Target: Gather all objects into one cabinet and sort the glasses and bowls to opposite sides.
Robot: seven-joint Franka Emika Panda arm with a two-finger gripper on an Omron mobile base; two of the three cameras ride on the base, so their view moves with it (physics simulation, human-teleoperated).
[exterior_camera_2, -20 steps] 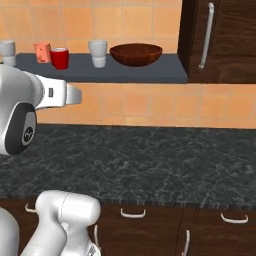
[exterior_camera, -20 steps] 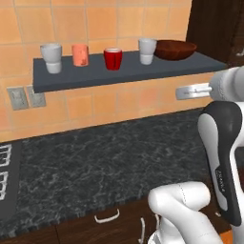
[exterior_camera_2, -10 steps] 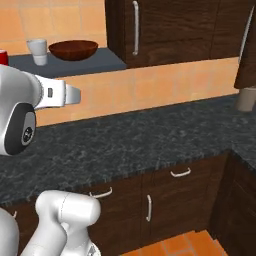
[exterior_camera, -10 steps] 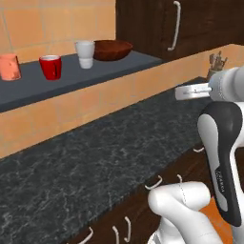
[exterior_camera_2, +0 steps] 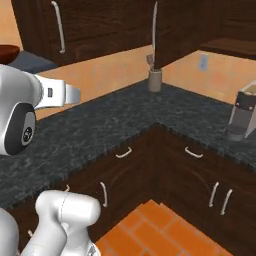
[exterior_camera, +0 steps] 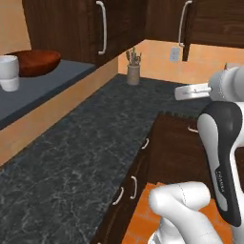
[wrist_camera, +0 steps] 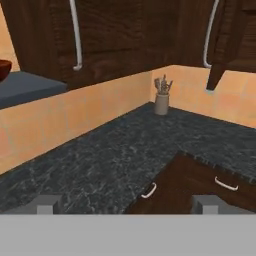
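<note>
Counter (wrist_camera: 115, 160): black speckled stone, L-shaped round a corner, spread below and ahead of the pincer.
Upper cabinets (wrist_camera: 120, 35): dark brown wood with long pale handles, above and ahead of the pincer.
Shelf (exterior_camera: 43, 86): dark grey-blue slab, up and to the left of the pincer, its end butting the brown cabinets.
Arm (exterior_camera: 221, 157): white with dark joints, raised over the counter's front edge.
Bowl (exterior_camera: 33, 62): glossy reddish-brown, on the shelf near its end, far left of the pincer.
Cup (exterior_camera: 8, 72): pale grey-white, upright on the shelf just beside the bowl.
Utensil jar (wrist_camera: 161, 102): beige, in the counter corner, straight ahead of the pincer.
Pincer (wrist_camera: 127, 204): spread wide, nothing between the tips, well apart from shelf and cup.
</note>
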